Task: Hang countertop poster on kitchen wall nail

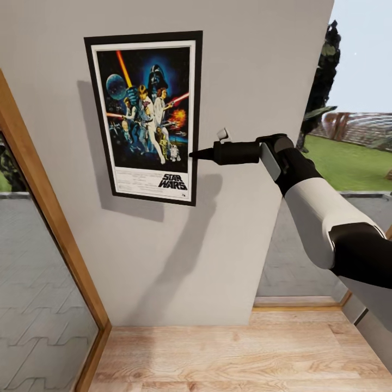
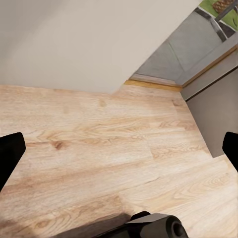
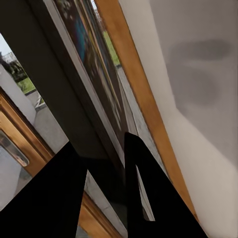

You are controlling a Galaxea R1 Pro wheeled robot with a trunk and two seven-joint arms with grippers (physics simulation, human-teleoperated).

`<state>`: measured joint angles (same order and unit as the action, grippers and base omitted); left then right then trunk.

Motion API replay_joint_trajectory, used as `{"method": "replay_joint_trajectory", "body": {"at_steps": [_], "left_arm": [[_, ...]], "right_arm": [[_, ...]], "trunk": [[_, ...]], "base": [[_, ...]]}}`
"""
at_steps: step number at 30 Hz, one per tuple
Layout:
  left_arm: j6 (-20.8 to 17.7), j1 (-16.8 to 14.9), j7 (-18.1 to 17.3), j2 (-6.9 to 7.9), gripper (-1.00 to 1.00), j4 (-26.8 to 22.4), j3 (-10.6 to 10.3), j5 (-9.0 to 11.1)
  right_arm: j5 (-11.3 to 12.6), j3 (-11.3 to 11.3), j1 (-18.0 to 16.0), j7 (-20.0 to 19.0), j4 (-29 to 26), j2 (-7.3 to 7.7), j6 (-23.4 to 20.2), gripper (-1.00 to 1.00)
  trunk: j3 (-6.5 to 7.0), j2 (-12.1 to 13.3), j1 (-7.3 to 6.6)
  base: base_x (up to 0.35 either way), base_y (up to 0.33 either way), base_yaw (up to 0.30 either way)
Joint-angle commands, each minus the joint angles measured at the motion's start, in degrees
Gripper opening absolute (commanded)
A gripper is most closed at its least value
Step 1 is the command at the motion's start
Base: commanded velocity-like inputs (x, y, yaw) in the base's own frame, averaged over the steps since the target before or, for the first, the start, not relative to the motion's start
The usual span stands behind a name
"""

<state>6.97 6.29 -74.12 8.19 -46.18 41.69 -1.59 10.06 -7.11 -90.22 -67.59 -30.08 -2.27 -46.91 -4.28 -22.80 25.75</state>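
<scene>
We see our right gripper (image 1: 195, 154) closed on the poster (image 1: 146, 109) edge, the poster held out in front of the wall (image 1: 245, 65); left jaws wide apart.

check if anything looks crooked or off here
The poster sits roughly straight in front of the grey wall. The right gripper grips its right edge, so it may not be hung yet.

The right arm reaches out level across the front of the body, white forearm and black wrist in line. The right gripper (image 1: 195, 155) has its dark fingers (image 3: 144, 188) drawn close together. The left gripper (image 2: 119, 148) points downward with its fingers (image 2: 9, 153) spread wide apart.
</scene>
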Motion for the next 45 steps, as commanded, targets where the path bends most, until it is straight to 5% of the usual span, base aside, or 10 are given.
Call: {"method": "replay_joint_trajectory", "body": {"at_steps": [1,45], "left_arm": [[0.58,-0.03,-0.07,-0.01,1.0,-0.05,0.08,-0.17],[0.5,-0.04,-0.06,0.78,1.0,-0.13,0.06,-0.17]], "right_arm": [[0.52,-0.19,-0.06,0.08,0.01,0.01,-0.46,-1.0],[0.58,-0.19,-0.04,0.01,-0.06,-0.01,-0.28,-1.0]], "trunk": [[-0.12,-0.12,0.04],[-0.12,-0.12,0.04]], "base": [[0.0,0.0,0.0],[0.092,0.0,0.0]]}}
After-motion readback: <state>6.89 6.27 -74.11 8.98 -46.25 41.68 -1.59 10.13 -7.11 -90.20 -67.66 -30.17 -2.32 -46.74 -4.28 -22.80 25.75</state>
